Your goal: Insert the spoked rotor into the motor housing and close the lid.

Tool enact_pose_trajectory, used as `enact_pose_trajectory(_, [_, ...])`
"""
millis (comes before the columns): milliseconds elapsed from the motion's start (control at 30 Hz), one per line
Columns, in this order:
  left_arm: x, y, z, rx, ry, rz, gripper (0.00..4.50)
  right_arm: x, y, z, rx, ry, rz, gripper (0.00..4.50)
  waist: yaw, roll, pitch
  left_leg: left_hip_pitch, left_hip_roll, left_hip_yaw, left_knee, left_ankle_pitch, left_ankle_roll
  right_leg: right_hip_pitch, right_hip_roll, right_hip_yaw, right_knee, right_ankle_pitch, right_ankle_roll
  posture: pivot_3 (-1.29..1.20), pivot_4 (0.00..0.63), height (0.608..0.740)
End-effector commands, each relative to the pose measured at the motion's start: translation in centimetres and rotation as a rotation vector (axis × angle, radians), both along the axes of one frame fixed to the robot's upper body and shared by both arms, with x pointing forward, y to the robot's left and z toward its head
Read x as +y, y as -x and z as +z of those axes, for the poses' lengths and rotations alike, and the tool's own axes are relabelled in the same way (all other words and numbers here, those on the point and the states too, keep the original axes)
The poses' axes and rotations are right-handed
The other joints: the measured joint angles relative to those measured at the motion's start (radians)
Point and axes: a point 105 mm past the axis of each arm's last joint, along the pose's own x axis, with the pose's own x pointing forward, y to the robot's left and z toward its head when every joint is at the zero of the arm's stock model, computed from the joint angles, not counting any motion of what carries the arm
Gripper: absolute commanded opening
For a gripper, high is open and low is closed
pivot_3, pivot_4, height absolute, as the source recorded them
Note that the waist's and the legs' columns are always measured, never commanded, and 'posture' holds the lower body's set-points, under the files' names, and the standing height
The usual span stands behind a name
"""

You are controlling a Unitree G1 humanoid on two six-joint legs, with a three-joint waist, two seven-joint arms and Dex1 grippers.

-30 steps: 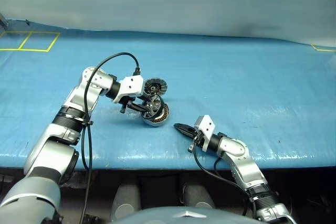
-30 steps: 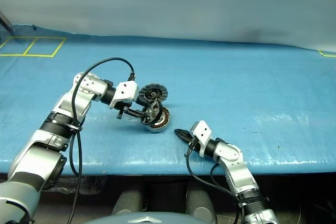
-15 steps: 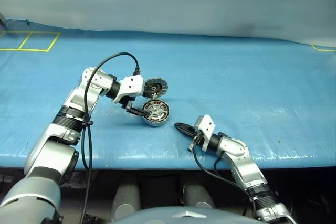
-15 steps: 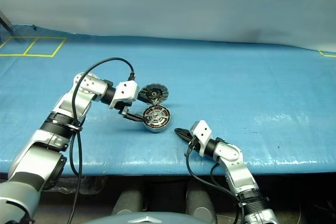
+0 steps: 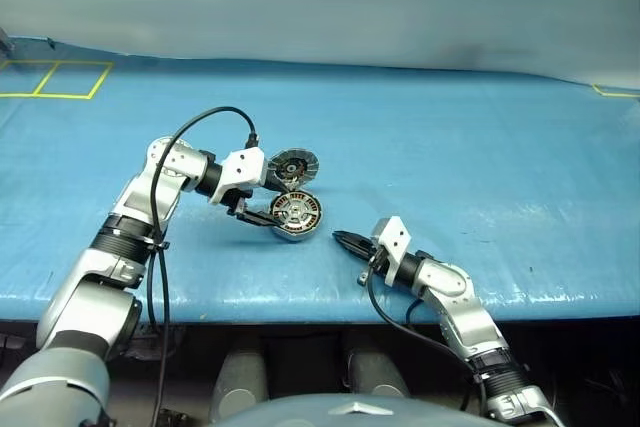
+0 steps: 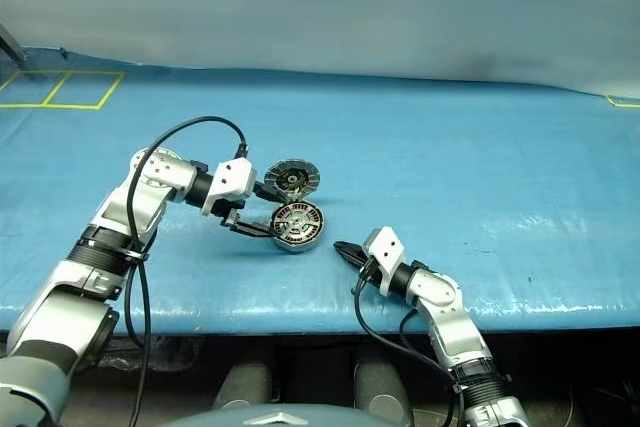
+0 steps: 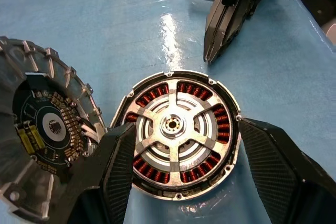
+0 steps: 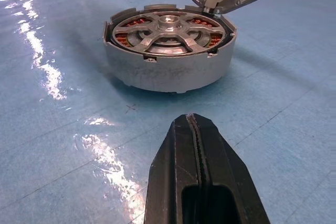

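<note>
**Housing flat, lid up, both end effectors free**

We see the motor housing [image 5: 295, 215] lying flat on the blue surface [image 5: 480, 157], its lid [image 5: 293, 165] open behind it. Our left end effector [image 7: 178, 174] spreads wide astride the housing, gripping nothing. Our right end effector [image 8: 197, 169], pressed together and empty, points at the housing from nearby.

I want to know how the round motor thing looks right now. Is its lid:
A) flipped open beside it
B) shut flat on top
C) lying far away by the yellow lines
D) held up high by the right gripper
A: the lid stands open beside the motor housing, so the copper windings and the silver spoked piece inside show.
</note>
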Motion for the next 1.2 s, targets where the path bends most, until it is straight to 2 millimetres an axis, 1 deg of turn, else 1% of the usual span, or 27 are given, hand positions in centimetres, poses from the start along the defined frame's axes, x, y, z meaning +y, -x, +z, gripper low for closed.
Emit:
enact_pose_trajectory(33, [0.9, 0.8, 1.3, -0.031, 0.064, 0.035, 3.35, -0.8, -1.9, 3.1, -0.082, -0.046, -0.112, 0.0, -0.003, 0.0, 0.0, 0.0, 0.0, 0.0, 0.0, 0.0, 0.0, 0.0, 0.0, 0.0, 0.0, 0.0, 0.0, 0.0, 0.15, 0.74])
enact_pose_trajectory(133, [1.5, 1.6, 0.7, -0.013, 0.083, 0.07, 3.35, -0.9, -2.7, 4.4, -0.116, -0.059, -0.157, 0.0, -0.003, 0.0, 0.0, 0.0, 0.0, 0.0, 0.0, 0.0, 0.0, 0.0, 0.0, 0.0, 0.0, 0.0, 0.0, 0.0, 0.15, 0.74])
enact_pose_trajectory(267, [1.9, 2.5, 0.0, 0.005, 0.138, 0.135, 3.35, -1.4, -4.6, 4.8, -0.075, 0.022, -0.256, 0.0, -0.002, 0.001, 0.0, 0.0, 0.0, 0.0, 0.0, 0.0, 0.0, 0.0, 0.0, 0.0, 0.0, 0.0, 0.0, 0.0, 0.15, 0.74])
enact_pose_trajectory(433, [1.8, 3.4, -1.2, 0.026, 0.223, 0.225, 3.35, -0.7, -6.5, 6.5, -0.082, 0.032, -0.287, 0.0, -0.003, 0.001, 0.0, 0.0, 0.0, 0.0, 0.0, 0.0, 0.0, 0.0, -0.001, 0.0, 0.0, 0.0, 0.0, 0.0, 0.15, 0.74])
enact_pose_trajectory(500, [1.8, 3.6, -1.6, 0.027, 0.253, 0.263, 3.35, -0.7, -7.3, 6.9, -0.098, 0.05, -0.303, 0.0, -0.003, 0.001, 0.0, 0.0, 0.0, 0.0, -0.001, 0.0, 0.0, -0.001, -0.001, 0.0, 0.0, 0.0, 0.0, 0.0, 0.15, 0.74])
enact_pose_trajectory(567, [1.8, 3.5, -1.7, 0.022, 0.302, 0.317, 3.35, -0.6, -8.1, 7.0, -0.112, 0.085, -0.315, 0.0, -0.004, 0.001, 0.0, 0.0, 0.0, 0.0, -0.001, 0.0, 0.0, -0.001, 0.0, 0.0, 0.0, 0.0, 0.0, 0.0, 0.15, 0.74])
enact_pose_trajectory(633, [2.0, 2.9, -1.1, 0.01, 0.397, 0.396, 3.35, -0.5, -8.5, 7.1, -0.113, 0.099, -0.315, 0.0, -0.003, 0.001, 0.0, 0.0, 0.0, 0.0, -0.001, 0.0, 0.0, 0.0, -0.001, 0.0, 0.0, 0.0, 0.0, 0.0, 0.15, 0.74])
enact_pose_trajectory(733, [3.0, 2.1, -0.5, -0.017, 0.462, 0.497, 3.35, -0.2, -8.5, 7.1, -0.112, 0.094, -0.307, 0.0, 0.0, 0.001, 0.0, 0.0, 0.0, 0.0, -0.001, 0.0, 0.0, 0.0, -0.001, -0.001, 0.0, 0.0, 0.0, 0.0, 0.15, 0.74])
enact_pose_trajectory(833, [4.3, 1.4, -0.3, -0.039, 0.489, 0.595, 3.35, -0.5, -8.2, 6.5, -0.094, 0.1, -0.312, 0.0, -0.003, 0.001, 0.0, 0.0, 0.0, 0.0, -0.001, 0.0, 0.0, 0.0, -0.001, 0.0, 0.0, 0.0, 0.0, 0.0, 0.15, 0.74])
enact_pose_trajectory(867, [4.8, 1.0, -0.2, -0.049, 0.499, 0.635, 2.96, -0.6, -8.1, 6.3, -0.087, 0.102, -0.317, 0.0, -0.003, 0.001, 0.0, 0.0, 0.0, 0.0, -0.001, 0.0, 0.0, 0.0, -0.001, 0.0, 0.0, 0.0, 0.0, 0.0, 0.15, 0.74])
enact_pose_trajectory(900, [5.1, 0.7, -0.1, -0.054, 0.505, 0.658, 2.76, -0.7, -8.0, 6.2, -0.082, 0.103, -0.321, 0.0, -0.003, 0.001, 0.0, 0.0, 0.0, 0.0, -0.002, 0.0, 0.0, 0.0, -0.001, 0.0, -0.001, 0.0, 0.0, 0.0, 0.15, 0.74])
enact_pose_trajectory(967, [5.8, -0.1, 0.2, -0.087, 0.524, 0.716, 2.07, -1.1, -7.9, 5.9, -0.078, 0.111, -0.33, 0.0, -0.003, 0.001, 0.0, 0.0, 0.0, 0.0, -0.002, 0.0, 0.0, 0.0, -0.001, 0.0, -0.001, 0.0, 0.0, 0.0, 0.15, 0.74])
enact_pose_trajectory(1067, [6.1, -1.6, 0.6, -0.124, 0.542, 0.784, 1.06, -1.6, -7.8, 5.8, -0.072, 0.113, -0.346, 0.0, -0.002, 0.001, 0.0, 0.0, 0.0, 0.0, -0.001, 0.0, 0.0, 0.0, -0.001, 0.0, 0.0, 0.0, 0.0, 0.0, 0.15, 0.74])
enact_pose_trajectory(1167, [6.2, -3.8, 1.1, -0.168, 0.575, 0.863, 0.03, -2.1, -7.5, 5.5, -0.053, 0.124, -0.354, 0.0, 0.0, 0.001, 0.0, 0.0, -0.001, 0.0, -0.001, 0.001, -0.001, 0.0, -0.001, 0.0, -0.001, 0.001, 0.001, 0.0, 0.15, 0.74])
enact_pose_trajectory(1200, [6.1, -4.5, 1.4, -0.172, 0.591, 0.879, 0.03, -2.2, -7.4, 5.2, -0.041, 0.13, -0.353, 0.0, 0.0, 0.001, 0.0, 0.0, -0.001, 0.0, -0.001, 0.001, -0.001, 0.001, -0.001, 0.0, -0.001, 0.001, 0.001, 0.0, 0.15, 0.74])
